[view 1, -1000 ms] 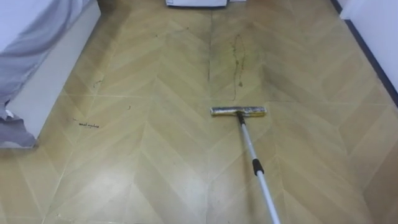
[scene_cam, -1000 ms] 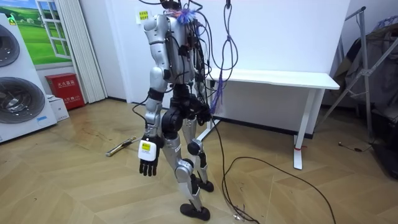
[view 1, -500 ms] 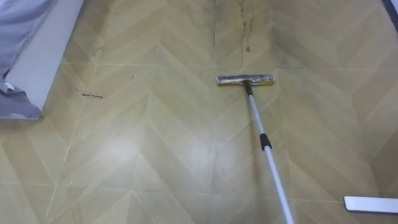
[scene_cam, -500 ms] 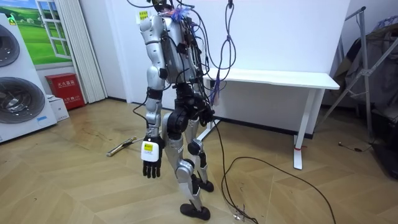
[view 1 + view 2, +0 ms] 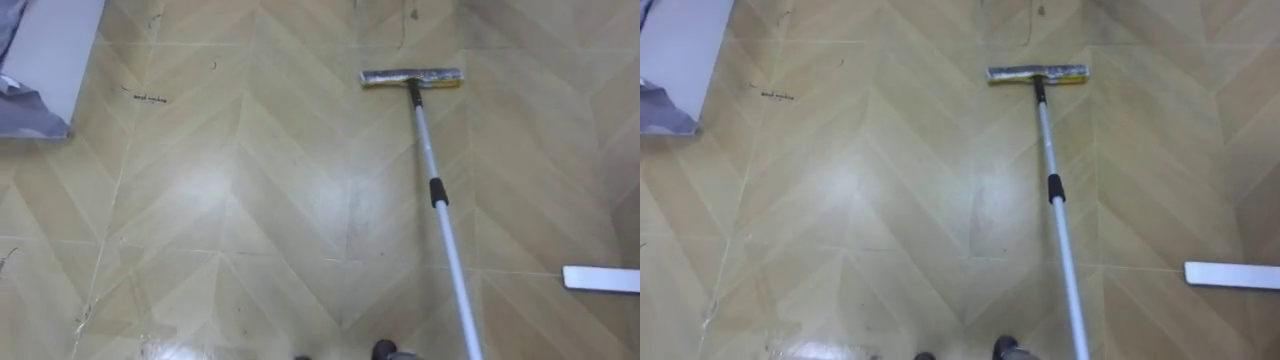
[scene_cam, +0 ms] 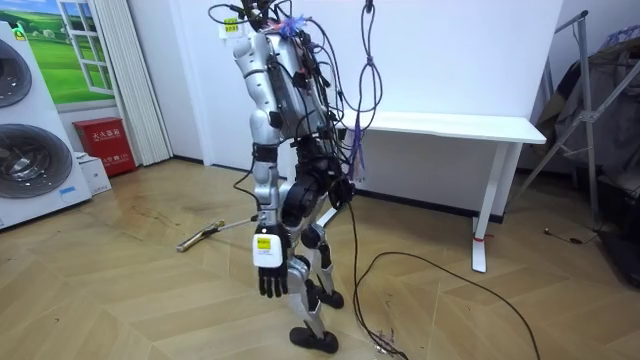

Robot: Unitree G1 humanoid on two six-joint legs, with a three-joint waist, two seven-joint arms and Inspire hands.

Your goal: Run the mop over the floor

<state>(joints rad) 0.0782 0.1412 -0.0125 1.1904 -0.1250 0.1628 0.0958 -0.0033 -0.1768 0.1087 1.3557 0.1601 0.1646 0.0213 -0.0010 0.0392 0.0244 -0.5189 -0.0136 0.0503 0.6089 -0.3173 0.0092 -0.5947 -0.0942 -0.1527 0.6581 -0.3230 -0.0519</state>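
Mop [image 5: 441, 215] first, since I place everything else by it. It lies out on the wooden floor [image 5: 250, 200] ahead of me, its flat head [image 5: 411, 77] down on the boards at the far end and set square across the handle. The pale handle slants back from the head toward my right side and passes a short black collar [image 5: 436, 192] about halfway along. It then runs off the lower edge of my eye views, so I cannot tell what holds its near end.

Well to the left of the mop, at the far corner, sits a white panel [image 5: 60, 40] with a fold of grey cloth [image 5: 30, 115] lying against it. Between that panel and the mop's head are a few small dark scuffs [image 5: 146, 98]. To the right of the handle, apart from it, a flat white bar [image 5: 600, 279] rests on the boards.

In the room view I stand leaning forward at the waist behind the mop, with a white desk [image 6: 440, 125] beyond me. My left hand [image 6: 270, 278] hangs by my thigh, away from the handle, its fingers loose and pointing down, holding nothing.
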